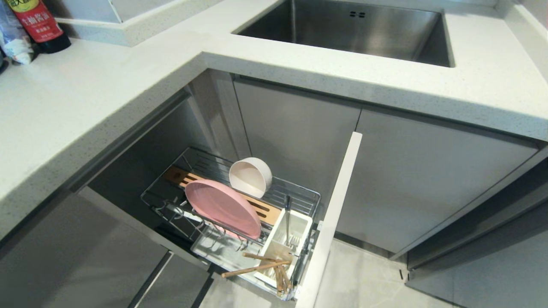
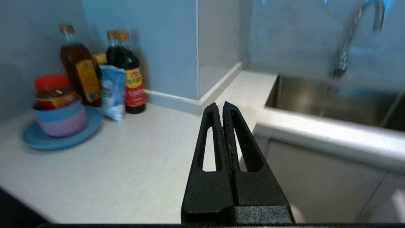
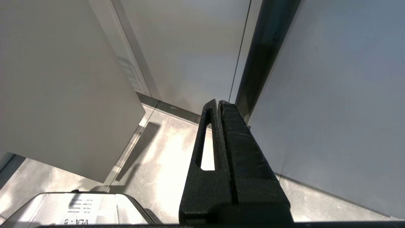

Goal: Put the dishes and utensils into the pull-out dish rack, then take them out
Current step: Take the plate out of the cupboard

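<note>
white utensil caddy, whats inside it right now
The silver fork stands upright in the white utensil caddy; wooden chopsticks lie tilted across its front compartment. The caddy's bottom is hidden.

I see a home kitchen: white speckled stone countertop (image 1: 85, 98), square steel sink (image 1: 355, 30), dark glass sauce bottles (image 2: 129, 72).

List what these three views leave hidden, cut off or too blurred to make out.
- Head view: neither arm shows; the fork's tines are sunk in the white utensil caddy.
- Head view: the pink plate hides part of the wooden strip.
- Left wrist view: motion blur makes bottle labels unreadable; the shut left gripper covers counter behind it.
- Right wrist view: the shut right gripper sees cabinet panels and floor; the rack is out of frame.
</note>
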Tool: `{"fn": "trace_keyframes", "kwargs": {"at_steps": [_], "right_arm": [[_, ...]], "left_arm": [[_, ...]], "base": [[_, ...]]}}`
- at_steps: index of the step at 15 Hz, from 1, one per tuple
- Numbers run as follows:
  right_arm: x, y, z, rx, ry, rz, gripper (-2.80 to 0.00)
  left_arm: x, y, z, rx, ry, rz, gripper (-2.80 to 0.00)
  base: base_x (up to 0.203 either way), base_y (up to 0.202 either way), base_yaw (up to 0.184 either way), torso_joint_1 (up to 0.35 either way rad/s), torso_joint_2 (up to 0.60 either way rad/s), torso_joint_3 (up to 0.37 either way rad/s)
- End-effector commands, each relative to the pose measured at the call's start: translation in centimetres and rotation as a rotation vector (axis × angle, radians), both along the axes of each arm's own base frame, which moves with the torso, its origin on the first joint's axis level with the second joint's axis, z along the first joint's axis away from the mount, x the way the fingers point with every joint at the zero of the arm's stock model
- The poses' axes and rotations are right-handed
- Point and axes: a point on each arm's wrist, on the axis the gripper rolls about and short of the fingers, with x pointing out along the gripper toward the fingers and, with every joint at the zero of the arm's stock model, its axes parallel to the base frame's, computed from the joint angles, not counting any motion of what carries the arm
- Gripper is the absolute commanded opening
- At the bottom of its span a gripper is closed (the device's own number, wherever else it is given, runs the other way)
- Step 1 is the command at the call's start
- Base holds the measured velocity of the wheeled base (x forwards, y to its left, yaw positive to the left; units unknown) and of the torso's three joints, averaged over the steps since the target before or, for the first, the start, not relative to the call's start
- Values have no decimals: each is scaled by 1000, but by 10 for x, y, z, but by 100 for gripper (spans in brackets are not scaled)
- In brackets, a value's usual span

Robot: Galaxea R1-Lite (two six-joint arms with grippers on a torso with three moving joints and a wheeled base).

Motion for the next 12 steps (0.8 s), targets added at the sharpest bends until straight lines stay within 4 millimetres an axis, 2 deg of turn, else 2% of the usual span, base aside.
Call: {"fn": "trace_keyframes", "kwargs": {"at_steps": [1, 3, 5, 9, 12], "right_arm": [[0, 0, 0, 0, -1, 1, -280], [0, 0, 0, 0, 0, 0, -280], [0, 0, 0, 0, -1, 0, -280], [0, 0, 0, 0, 0, 0, -280], [0, 0, 0, 0, 1, 0, -280]], "left_arm": [[53, 1, 23, -176, 77, -69, -280], [87, 3, 34, -319, 99, -145, -280], [111, 0, 35, -424, 149, -236, -280], [137, -20, 24, -514, 326, -385, -280], [158, -45, 9, -532, 455, -372, -280]], "base": [[0, 0, 0, 0, 0, 0], [0, 0, 0, 0, 0, 0], [0, 0, 0, 0, 0, 0], [0, 0, 0, 0, 0, 0], [0, 0, 0, 0, 0, 0]]}}
